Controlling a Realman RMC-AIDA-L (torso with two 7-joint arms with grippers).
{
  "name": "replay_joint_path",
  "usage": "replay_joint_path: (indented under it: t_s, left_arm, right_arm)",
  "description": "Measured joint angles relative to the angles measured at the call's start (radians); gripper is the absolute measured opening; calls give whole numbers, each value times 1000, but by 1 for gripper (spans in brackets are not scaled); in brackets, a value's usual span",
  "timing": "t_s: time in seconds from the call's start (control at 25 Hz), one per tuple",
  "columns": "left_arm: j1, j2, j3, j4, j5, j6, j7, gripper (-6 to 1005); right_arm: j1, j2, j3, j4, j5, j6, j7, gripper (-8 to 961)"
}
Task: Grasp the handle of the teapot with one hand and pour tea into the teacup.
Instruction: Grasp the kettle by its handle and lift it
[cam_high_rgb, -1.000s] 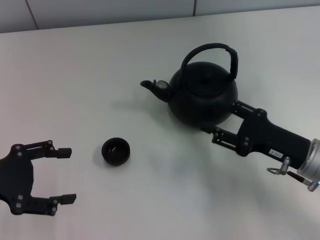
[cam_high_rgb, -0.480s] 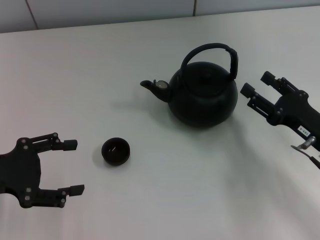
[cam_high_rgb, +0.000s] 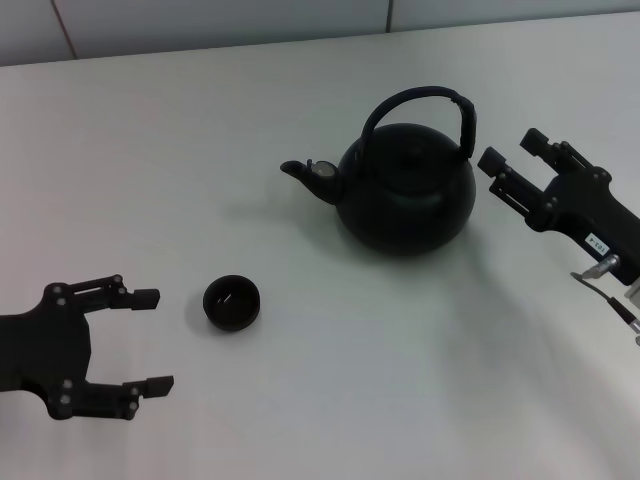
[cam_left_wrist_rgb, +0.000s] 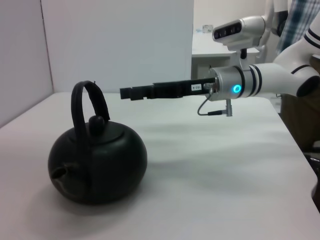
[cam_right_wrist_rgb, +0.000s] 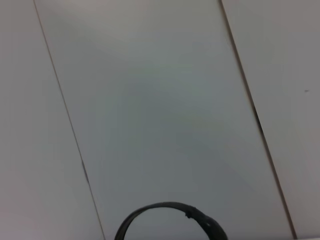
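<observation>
Right gripper is hovering with fingers apart, just beside the handle of the teapot, which I am seeing to its left. Left gripper, also spread, is waiting near the teacup.

teacup sits left of and nearer than teapot.

Matte-black teapot with black handle, black teacup, black left gripper and right gripper, plain white table, no patterns.
</observation>
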Motion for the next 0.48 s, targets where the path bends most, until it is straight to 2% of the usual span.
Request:
replay_joint_path:
  t_s: [0.28, 0.48]
  left_arm:
    - [-1, -7, -5, 7, 24, -3, 0, 870]
    - [-2, -8, -8, 9, 25, -3, 0, 870]
  right_arm:
    - [39, -1, 1, 2, 0, 28, -2, 736]
    - [80, 0, 17, 27, 0, 104, -2, 736]
